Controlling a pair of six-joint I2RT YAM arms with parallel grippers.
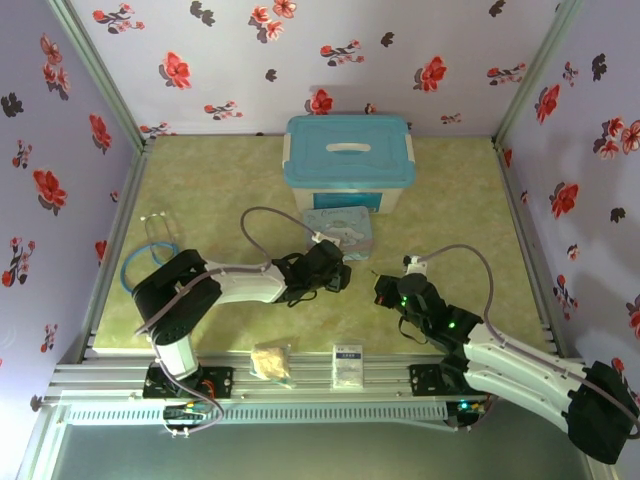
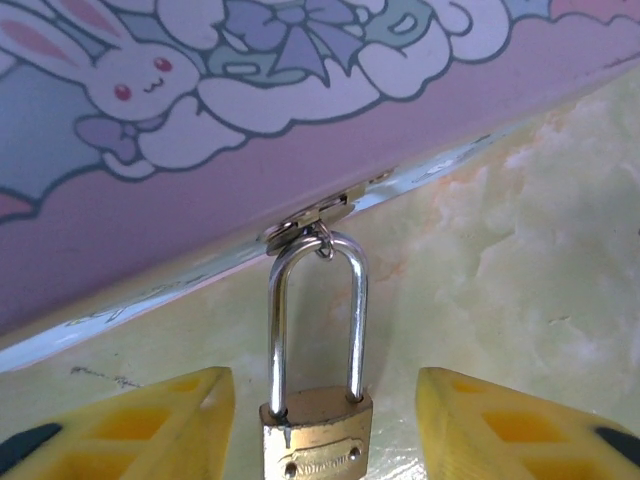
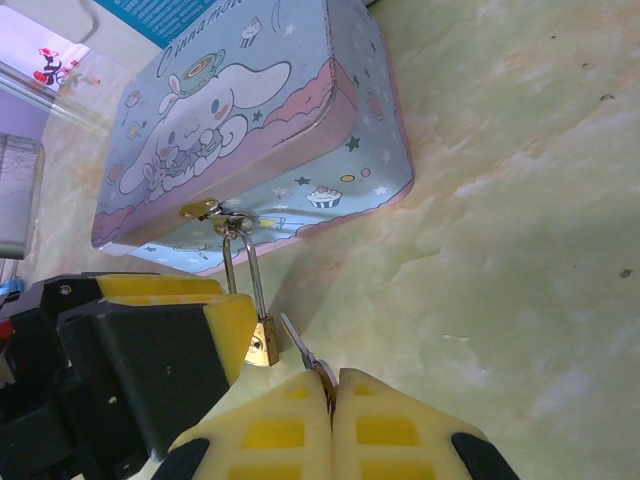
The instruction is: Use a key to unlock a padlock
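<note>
The padlock [image 2: 315, 438] is small and brass, and its silver shackle runs through the hasp [image 2: 318, 214] of the blue cartoon tin [image 2: 200, 120]; it lies on the table in front of the tin. My left gripper [image 2: 325, 385] is open, with one yellow finger on each side of the lock body and a gap at both sides. My right gripper [image 3: 332, 388] is shut on the key [image 3: 300, 345], whose thin blade points at the padlock [image 3: 263, 342] and stops just short of it. From above, the two grippers, left [image 1: 335, 272] and right [image 1: 386, 290], face each other across a gap below the tin [image 1: 338, 232].
A teal lidded storage box [image 1: 348, 160] stands right behind the tin. A blue cable ring [image 1: 148, 265] lies at the left edge. A tan crumpled object [image 1: 271, 361] and a white card [image 1: 348, 364] rest on the front rail. Floral walls enclose three sides.
</note>
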